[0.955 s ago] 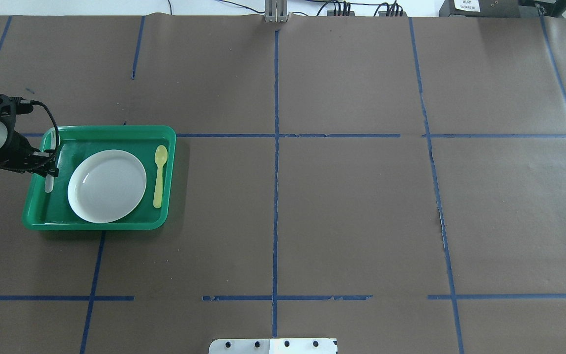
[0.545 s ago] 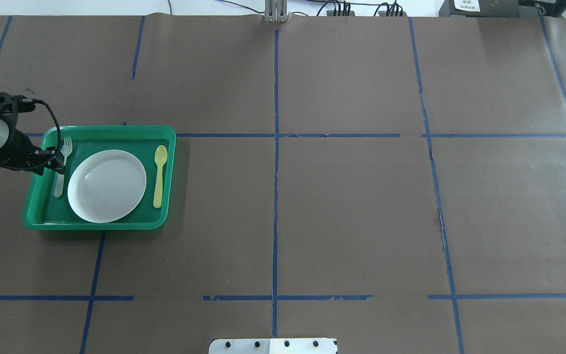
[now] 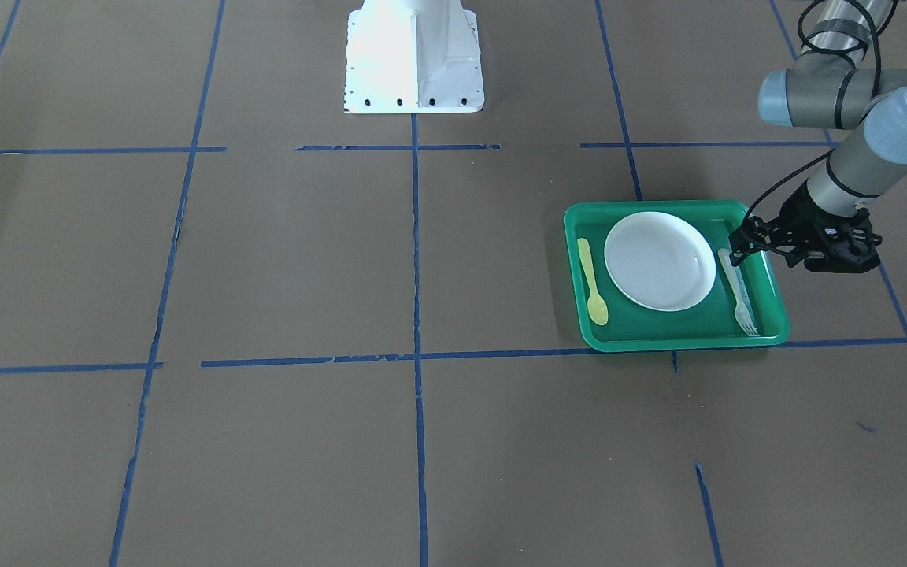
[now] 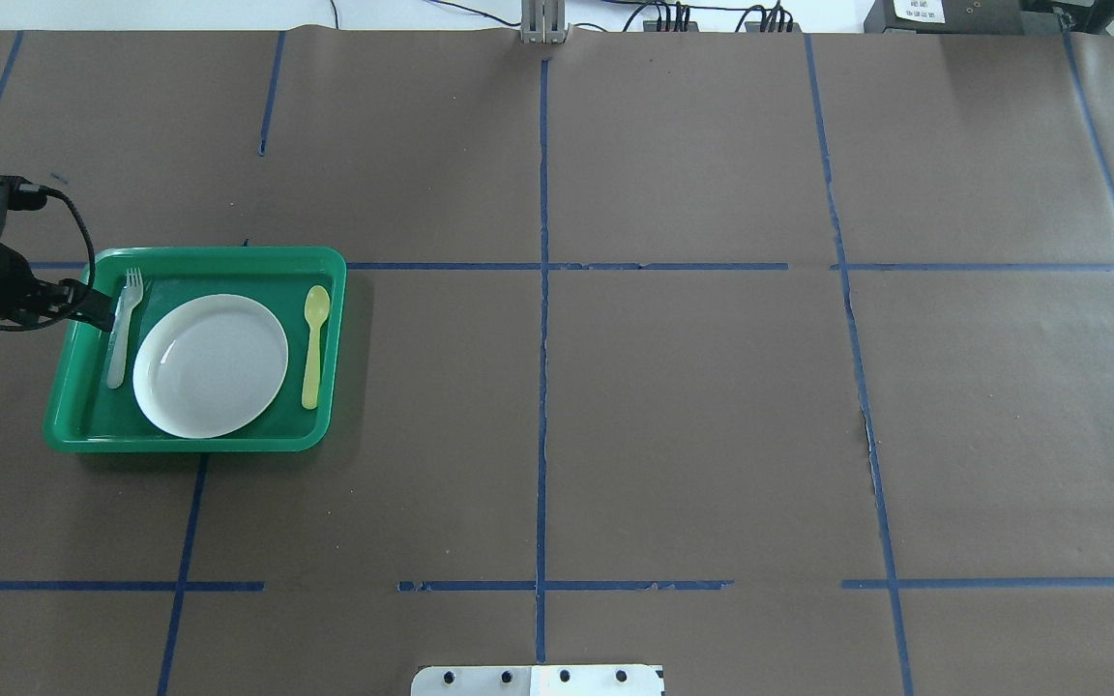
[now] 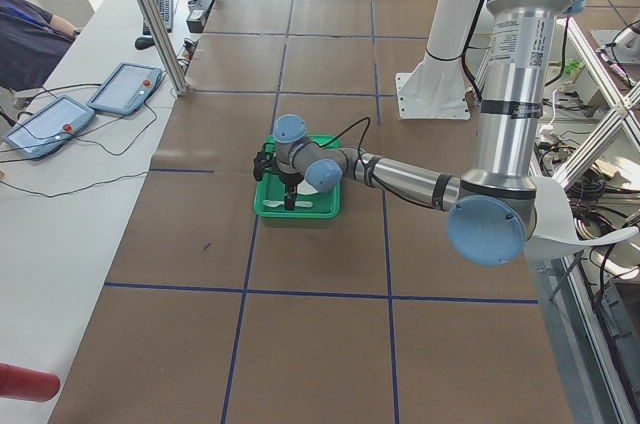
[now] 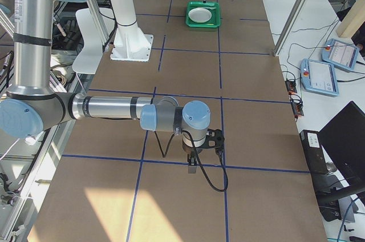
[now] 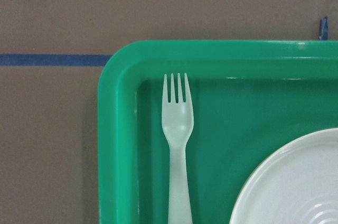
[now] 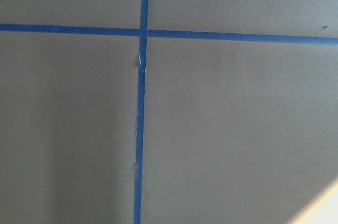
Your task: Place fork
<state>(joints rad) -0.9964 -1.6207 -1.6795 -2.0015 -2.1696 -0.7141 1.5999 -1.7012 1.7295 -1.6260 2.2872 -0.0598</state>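
Observation:
The pale whitish fork [image 4: 119,329] lies flat in the green tray [image 4: 228,254], left of the white plate [image 4: 211,365], tines toward the far rim. It also shows in the front view [image 3: 738,293] and the left wrist view [image 7: 178,145]. My left gripper [image 4: 101,307] hovers at the tray's left rim beside the fork's handle, open and holding nothing; it also shows in the front view [image 3: 739,240]. My right gripper [image 6: 193,166] shows only in the exterior right view, low over bare table far from the tray; I cannot tell whether it is open or shut.
A yellow spoon [image 4: 312,346] lies in the tray right of the plate. The table is brown paper with blue tape lines [image 4: 542,387]. The robot's white base [image 3: 412,55] stands at the near middle edge.
The fork went from held at the tray's left rim to lying flat in the tray. My left gripper has let go of it and drawn back to the left.

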